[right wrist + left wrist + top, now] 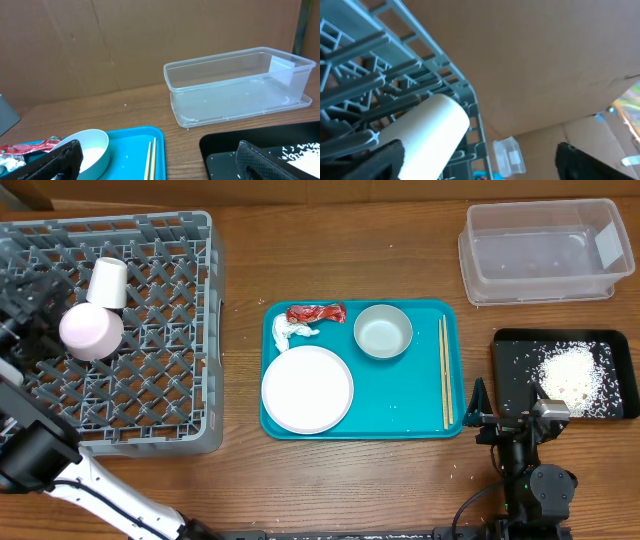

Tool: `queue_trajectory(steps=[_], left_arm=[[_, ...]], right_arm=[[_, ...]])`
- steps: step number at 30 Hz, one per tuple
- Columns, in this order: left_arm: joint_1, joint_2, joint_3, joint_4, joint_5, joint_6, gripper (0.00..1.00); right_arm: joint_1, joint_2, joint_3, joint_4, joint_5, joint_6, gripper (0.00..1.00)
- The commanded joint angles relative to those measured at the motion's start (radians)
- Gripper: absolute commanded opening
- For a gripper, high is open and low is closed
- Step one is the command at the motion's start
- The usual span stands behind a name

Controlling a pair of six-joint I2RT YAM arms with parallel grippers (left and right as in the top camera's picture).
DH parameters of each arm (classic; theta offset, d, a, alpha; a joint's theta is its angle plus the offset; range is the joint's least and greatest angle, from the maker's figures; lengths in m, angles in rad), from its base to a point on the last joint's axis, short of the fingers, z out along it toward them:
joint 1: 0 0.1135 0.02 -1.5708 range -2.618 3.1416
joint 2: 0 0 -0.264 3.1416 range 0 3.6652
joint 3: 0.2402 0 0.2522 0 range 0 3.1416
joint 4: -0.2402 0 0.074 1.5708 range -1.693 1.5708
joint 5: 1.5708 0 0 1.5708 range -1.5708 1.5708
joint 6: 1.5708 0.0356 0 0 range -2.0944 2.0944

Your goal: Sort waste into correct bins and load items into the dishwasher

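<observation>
Overhead: the cup [108,282] and pink bowl [91,330] lie in the rack [200,330], so I judge loading half done. The tissue [292,331], wrapper [316,313], bowl [383,332] and white plate [307,389] sit on the tray [455,420], left of my right gripper [510,405].

Left wrist: my left gripper [480,160] is released, with the cup [427,132] beside one finger. The rack [380,45] wall is close ahead, so I'd lift straight out.

Right wrist: the right gripper [162,162] is spread and empty. The tub [235,85] is ahead-right, with the black tray partly between.

Wood table [400,480]. Rel. to R gripper [508,398]: teal tray [400,395] just left, black tray [515,370] just right, both near fingertips; tub [480,240] ahead, apart; rack [215,330] far left, past teal tray.
</observation>
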Motion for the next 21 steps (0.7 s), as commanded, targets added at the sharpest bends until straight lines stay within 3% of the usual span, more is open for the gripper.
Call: queue_trajectory(steps=[1,4,5,7,9,10,17,21], left_arm=[[0.026,-0.016,0.006,0.074,0.053,-0.139,1.00],[0.041,-0.047,0.006,0.184,0.062,-0.229,0.99],[0.042,-0.061,0.006,0.217,0.061,-0.250,0.94],[0.037,-0.090,0.006,0.283,0.061,-0.283,0.71],[0.023,-0.123,0.006,0.356,0.061,-0.323,0.16],[0.013,-0.138,0.006,0.386,0.061,-0.348,0.04],[-0.130,-0.238,0.006,0.595,0.032,-0.499,0.04],[-0.238,-0.280,0.006,0.600,-0.032,-0.491,0.04]], right_arm=[[0.003,-0.009,-0.011,0.006,-0.005,-0.007,1.00],[0.003,-0.009,-0.011,0.006,-0.005,-0.007,1.00],[0.003,-0.009,-0.011,0.006,-0.005,-0.007,1.00],[0.003,-0.009,-0.011,0.006,-0.005,-0.007,1.00],[0.003,-0.009,-0.011,0.006,-0.005,-0.007,1.00],[0.003,-0.009,-0.011,0.006,-0.005,-0.007,1.00],[0.003,-0.009,-0.011,0.006,-0.005,-0.007,1.00],[0.003,-0.009,-0.011,0.006,-0.005,-0.007,1.00]])
